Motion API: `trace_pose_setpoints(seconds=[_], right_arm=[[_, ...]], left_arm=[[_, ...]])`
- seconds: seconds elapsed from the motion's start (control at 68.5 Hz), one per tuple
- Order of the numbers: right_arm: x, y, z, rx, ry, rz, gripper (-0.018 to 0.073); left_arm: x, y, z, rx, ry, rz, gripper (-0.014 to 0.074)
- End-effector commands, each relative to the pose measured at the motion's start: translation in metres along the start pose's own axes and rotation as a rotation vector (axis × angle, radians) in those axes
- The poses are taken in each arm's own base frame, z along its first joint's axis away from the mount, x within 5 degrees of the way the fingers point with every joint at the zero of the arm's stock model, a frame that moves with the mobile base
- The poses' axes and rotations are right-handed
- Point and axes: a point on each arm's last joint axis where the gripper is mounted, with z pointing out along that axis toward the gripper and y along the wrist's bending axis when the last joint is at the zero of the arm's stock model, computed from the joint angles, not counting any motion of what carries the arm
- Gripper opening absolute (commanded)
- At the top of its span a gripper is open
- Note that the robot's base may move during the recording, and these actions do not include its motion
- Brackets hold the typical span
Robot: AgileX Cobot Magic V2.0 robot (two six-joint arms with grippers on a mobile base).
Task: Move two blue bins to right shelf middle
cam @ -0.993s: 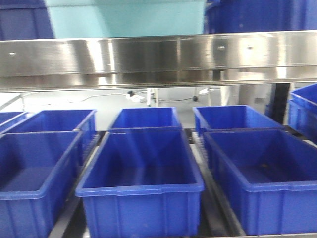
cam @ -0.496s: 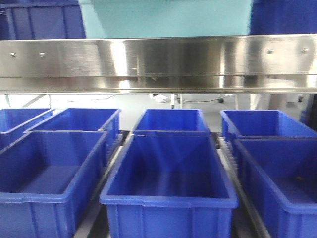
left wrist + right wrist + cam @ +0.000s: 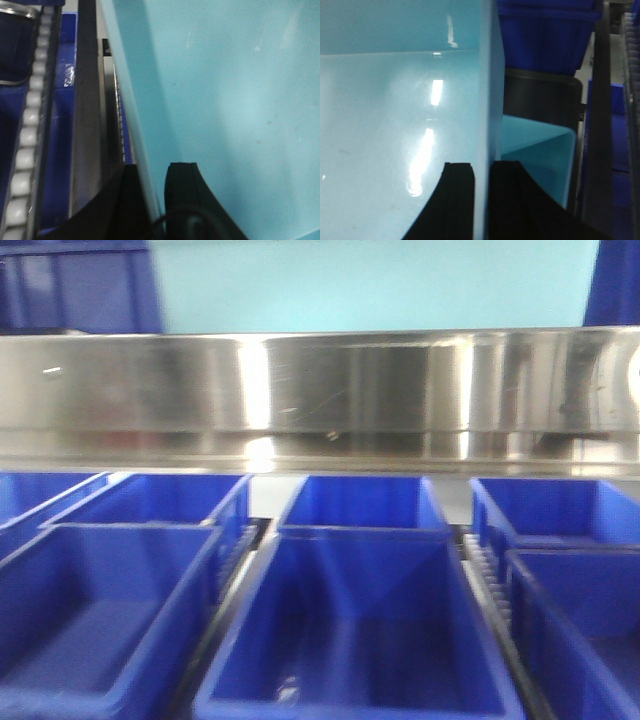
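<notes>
- left gripper [image 3: 149,172]: clamped on light blue bin [image 3: 225,100] wall, 6 o'clock.
- right gripper [image 3: 482,170]: clamped on the same bin's wall.
- front view: bin at 12 o'clock above steel shelf rail [image 3: 320,390]; dark blue bins [image 3: 360,630] at 6 o'clock.

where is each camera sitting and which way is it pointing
Front-facing: before the shelf, facing its steel rail, dark blue bins below, pale blue bin above; no robot parts show.
Left wrist: on the left arm, looking along the left gripper astride a bin wall.
Right wrist: likewise, right gripper astride a wall.
Shared: all three show the pale blue bin.
</notes>
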Motion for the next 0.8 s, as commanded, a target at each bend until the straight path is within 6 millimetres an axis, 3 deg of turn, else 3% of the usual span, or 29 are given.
trace_pose_setpoints(seconds=[0.0, 0.788], right_arm=[[-0.0093, 0.0028, -0.0114, -0.029, -0.089, 0.01, -0.0153], [-0.0093, 0.0028, -0.0114, -0.029, -0.089, 0.01, -0.0153]], left_arm=[[-0.0039, -0.0032, -0.009, 0.034, -0.048, 0.005, -0.0111], [-0.004, -0.0021, -0.009, 0.022, -0.05, 0.009, -0.0111]])
